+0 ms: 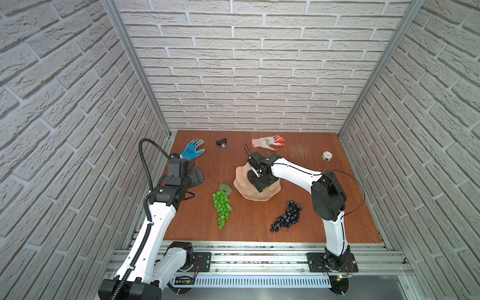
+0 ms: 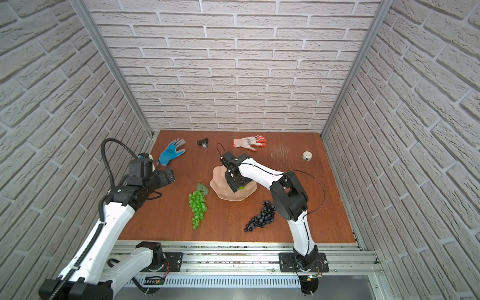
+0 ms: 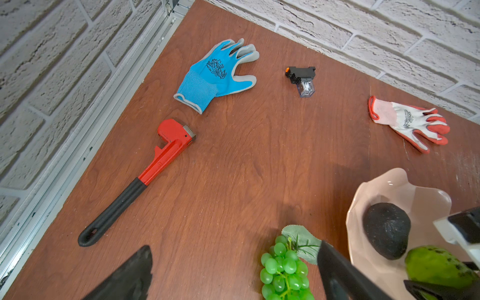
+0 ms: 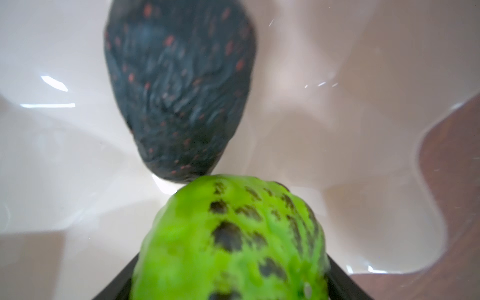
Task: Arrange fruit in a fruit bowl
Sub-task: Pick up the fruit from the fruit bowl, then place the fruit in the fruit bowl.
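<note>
On the far left, the left claw hangs high above the table with its two fingers spread wide and nothing in them, and its arm is bent back at the elbow. At about 4 o'clock from it lies the green grape bunch, flat on the table with its leaf toward the bowl. It looks light and floppy, so the thick top by the leaf is likely the best place to pinch. The fruit bowl sits near the middle of the table, and the green grapes are at 8 o'clock from it. Inside it rests the dark bumpy fruit, touching the bright green fruit. The right claw reaches down into the bowl, with its arm stretched over the rim, and its fingers hug the green fruit on both sides. That fruit looks hard, light and a bit slippery, so a grip across its fat middle seems safest. The dark grape bunch lies on the table at 5 o'clock from the bowl.
</note>
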Controlling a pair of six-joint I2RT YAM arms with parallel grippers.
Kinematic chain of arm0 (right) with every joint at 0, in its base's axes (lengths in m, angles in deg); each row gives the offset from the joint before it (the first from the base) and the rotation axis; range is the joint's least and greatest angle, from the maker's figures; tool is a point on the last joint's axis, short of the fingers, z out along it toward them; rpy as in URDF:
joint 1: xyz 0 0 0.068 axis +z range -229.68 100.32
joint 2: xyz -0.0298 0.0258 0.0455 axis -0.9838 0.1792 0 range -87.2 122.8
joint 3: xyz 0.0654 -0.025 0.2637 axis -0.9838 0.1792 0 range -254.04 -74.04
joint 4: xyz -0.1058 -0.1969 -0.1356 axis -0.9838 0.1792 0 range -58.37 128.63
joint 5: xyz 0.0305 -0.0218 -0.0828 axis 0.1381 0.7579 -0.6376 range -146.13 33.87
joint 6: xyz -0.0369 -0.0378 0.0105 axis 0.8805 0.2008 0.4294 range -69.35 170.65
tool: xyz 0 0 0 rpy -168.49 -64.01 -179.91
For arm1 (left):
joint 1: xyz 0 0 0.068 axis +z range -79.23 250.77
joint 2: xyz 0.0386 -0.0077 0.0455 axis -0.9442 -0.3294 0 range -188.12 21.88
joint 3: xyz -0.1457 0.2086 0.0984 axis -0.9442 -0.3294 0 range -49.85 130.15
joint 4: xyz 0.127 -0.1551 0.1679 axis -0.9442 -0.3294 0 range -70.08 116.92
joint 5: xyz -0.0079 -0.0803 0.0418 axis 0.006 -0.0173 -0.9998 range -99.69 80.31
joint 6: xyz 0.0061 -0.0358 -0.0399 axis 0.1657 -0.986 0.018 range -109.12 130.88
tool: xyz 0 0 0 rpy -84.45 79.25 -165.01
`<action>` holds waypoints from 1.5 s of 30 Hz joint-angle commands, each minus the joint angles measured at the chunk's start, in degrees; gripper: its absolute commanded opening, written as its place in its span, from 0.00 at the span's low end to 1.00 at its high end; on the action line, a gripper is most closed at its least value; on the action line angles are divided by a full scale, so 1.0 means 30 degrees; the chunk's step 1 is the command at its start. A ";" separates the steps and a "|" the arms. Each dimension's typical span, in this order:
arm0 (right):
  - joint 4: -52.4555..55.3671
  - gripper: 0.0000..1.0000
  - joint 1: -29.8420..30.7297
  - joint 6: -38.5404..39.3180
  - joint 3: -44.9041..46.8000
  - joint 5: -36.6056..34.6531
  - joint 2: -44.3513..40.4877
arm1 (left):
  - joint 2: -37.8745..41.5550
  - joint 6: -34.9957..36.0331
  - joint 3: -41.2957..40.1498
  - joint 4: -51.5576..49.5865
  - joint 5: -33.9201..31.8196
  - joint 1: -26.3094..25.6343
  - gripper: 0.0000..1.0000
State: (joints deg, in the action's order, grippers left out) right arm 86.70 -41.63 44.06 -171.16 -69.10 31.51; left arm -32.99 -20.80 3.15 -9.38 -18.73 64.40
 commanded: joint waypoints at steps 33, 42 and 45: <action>0.0335 0.87 -0.0987 0.2973 -0.3297 -0.1336 0.2528 | 0.0160 -0.0177 0.0362 -0.0435 -0.0620 0.0143 0.98; 0.0735 0.89 -0.0948 0.3031 -0.3254 -0.1140 0.1677 | 0.0235 -0.0221 0.0324 -0.0384 -0.0562 0.0114 0.98; 0.0946 0.89 -0.0962 0.2980 -0.3277 -0.0810 0.1368 | 0.0247 -0.0247 0.0270 -0.0306 -0.0540 0.0115 0.98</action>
State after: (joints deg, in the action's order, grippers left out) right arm 88.27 -44.43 53.02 -180.49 -72.62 39.51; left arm -33.12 -20.89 3.15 -10.45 -19.73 64.40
